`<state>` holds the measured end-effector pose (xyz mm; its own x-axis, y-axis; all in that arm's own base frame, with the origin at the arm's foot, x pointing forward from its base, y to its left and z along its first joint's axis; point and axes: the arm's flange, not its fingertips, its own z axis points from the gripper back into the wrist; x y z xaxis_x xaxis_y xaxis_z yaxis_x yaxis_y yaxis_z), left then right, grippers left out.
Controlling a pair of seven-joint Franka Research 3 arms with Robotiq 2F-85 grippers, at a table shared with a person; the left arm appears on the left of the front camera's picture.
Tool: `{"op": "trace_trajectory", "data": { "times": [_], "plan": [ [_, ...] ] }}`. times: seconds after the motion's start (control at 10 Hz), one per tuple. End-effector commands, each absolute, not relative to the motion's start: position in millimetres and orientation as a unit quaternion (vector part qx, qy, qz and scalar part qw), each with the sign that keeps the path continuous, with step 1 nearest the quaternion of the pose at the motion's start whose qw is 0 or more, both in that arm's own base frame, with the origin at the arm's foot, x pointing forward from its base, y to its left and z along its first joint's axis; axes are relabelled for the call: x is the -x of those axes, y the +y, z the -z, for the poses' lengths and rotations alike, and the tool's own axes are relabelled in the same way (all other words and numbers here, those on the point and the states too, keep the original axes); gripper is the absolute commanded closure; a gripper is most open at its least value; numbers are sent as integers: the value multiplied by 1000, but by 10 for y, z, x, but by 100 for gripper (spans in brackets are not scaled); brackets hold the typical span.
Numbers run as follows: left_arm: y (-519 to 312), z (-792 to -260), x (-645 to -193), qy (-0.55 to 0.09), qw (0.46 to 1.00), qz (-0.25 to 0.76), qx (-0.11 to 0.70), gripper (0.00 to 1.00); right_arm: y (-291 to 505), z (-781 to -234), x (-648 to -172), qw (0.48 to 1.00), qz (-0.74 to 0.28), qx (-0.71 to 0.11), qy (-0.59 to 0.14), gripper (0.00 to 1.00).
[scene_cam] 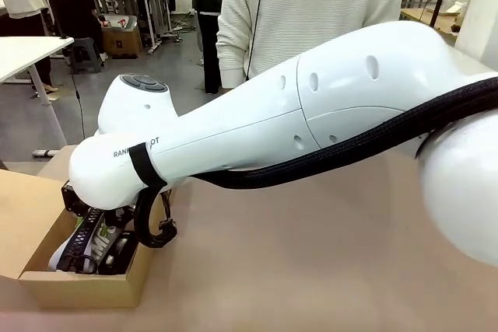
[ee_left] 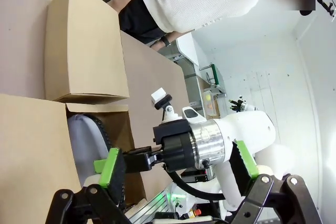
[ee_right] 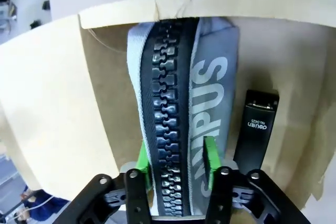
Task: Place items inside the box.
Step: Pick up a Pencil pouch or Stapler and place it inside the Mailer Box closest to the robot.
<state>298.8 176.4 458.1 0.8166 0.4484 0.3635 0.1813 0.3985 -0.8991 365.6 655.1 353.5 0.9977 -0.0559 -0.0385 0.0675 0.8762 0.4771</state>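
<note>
Grey pouch in box; right hand astride.

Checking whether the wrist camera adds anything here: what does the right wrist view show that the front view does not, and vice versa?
Right wrist view: the black stapler lying beside the grey zip pouch, and the right gripper's green pads flanking the pouch's end; whether they press it is unclear. Front view: the right arm reaching across to the table's left, and a person standing at the far side. Both: the open box with the pouch's dark zipper inside.
</note>
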Motion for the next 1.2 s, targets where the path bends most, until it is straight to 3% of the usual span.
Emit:
{"op": "trace_trajectory", "data": {
  "times": [0.0,0.4,0.6,0.8,1.0,1.1],
  "plan": [
    [1748,-4565,-2948,-300,780,-73,544,0,6498,-3627,-3624,965,46,-260,10,0],
    [1748,-4565,-2948,-300,780,-73,544,0,6071,-4027,-3559,951,13,-308,29,0],
    [1748,-4565,-2948,-300,780,-73,544,0,5042,-4450,-3402,937,-71,-329,91,0],
    [1748,-4565,-2948,-300,780,-73,544,0,4028,-4528,-3096,921,-85,-364,115,0],
    [1748,-4565,-2948,-300,780,-73,544,0,3419,-4412,-2858,908,-89,-402,76,0],
    [1748,-4565,-2948,-300,780,-73,544,0,3476,-4399,-2804,910,-33,-411,46,0]
  ]
}}
